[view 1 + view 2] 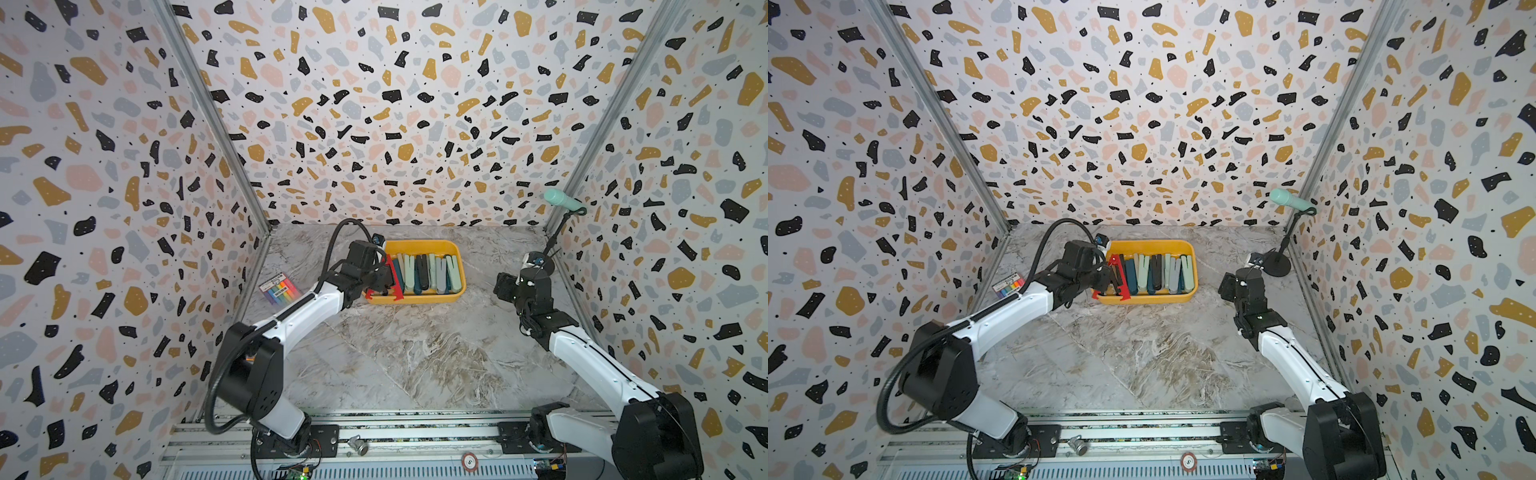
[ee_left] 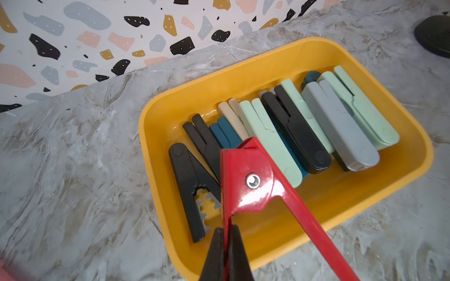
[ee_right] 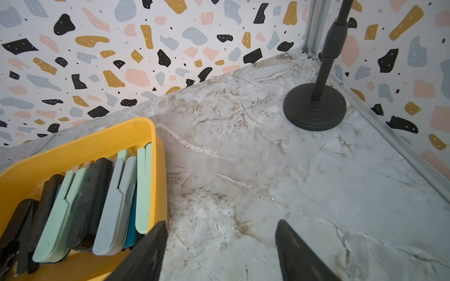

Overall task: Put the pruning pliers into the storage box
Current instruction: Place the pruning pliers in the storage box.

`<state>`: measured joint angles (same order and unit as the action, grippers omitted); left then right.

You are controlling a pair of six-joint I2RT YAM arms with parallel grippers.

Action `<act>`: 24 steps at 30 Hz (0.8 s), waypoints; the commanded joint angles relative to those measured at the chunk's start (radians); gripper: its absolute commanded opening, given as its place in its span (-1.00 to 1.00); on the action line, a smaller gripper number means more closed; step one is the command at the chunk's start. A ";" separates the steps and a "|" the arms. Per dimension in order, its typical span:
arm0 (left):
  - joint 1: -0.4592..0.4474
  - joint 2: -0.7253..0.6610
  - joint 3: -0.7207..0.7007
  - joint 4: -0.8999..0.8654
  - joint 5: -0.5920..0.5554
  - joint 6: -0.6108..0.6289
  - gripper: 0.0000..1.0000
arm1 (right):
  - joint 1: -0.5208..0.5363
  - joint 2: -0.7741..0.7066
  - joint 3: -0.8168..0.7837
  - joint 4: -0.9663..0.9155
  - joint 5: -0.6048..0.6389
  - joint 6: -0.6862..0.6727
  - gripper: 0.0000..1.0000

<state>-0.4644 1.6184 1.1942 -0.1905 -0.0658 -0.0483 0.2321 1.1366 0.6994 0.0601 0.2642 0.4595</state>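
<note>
The storage box (image 1: 424, 244) (image 1: 1150, 243) is a yellow tray at the back middle of the marble table. Several pruning pliers (image 2: 294, 129) in black, teal, beige, mint and grey lie side by side in it, also seen in the right wrist view (image 3: 114, 199). My left gripper (image 2: 227, 228) is shut on one arm of the red pruning pliers (image 2: 246, 180) (image 1: 392, 278), over the box's left end; their other arm reaches out over the front wall. My right gripper (image 3: 220, 223) (image 1: 505, 286) is open over bare table, right of the box (image 3: 85, 148).
A rainbow-striped packet (image 1: 279, 288) (image 1: 1009, 286) lies by the left wall. A black microphone stand base (image 3: 314, 109) stands in the back right corner, with a mint microphone (image 1: 563, 200) on top. Patterned walls close off three sides.
</note>
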 commanded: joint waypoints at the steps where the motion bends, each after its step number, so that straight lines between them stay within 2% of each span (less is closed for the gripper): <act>1: 0.027 0.072 0.078 0.008 0.044 0.060 -1.00 | -0.008 -0.043 -0.007 -0.016 0.027 0.004 0.44; 8: 0.048 0.226 0.179 0.026 0.080 0.037 -1.00 | -0.019 -0.057 -0.022 -0.015 0.028 -0.010 0.45; 12: 0.052 0.292 0.228 0.002 0.041 0.034 -1.00 | -0.023 -0.054 -0.028 -0.017 0.014 -0.086 0.47; 18: 0.052 0.372 0.287 -0.034 0.050 0.020 -1.00 | -0.036 -0.092 -0.051 -0.010 -0.021 -0.185 0.55; 24: 0.053 0.382 0.289 -0.037 0.055 -0.004 -1.00 | -0.049 -0.182 -0.117 0.051 -0.068 -0.299 0.68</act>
<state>-0.4187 2.0144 1.4609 -0.2428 -0.0196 -0.0296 0.1936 1.0031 0.6060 0.0723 0.2234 0.2436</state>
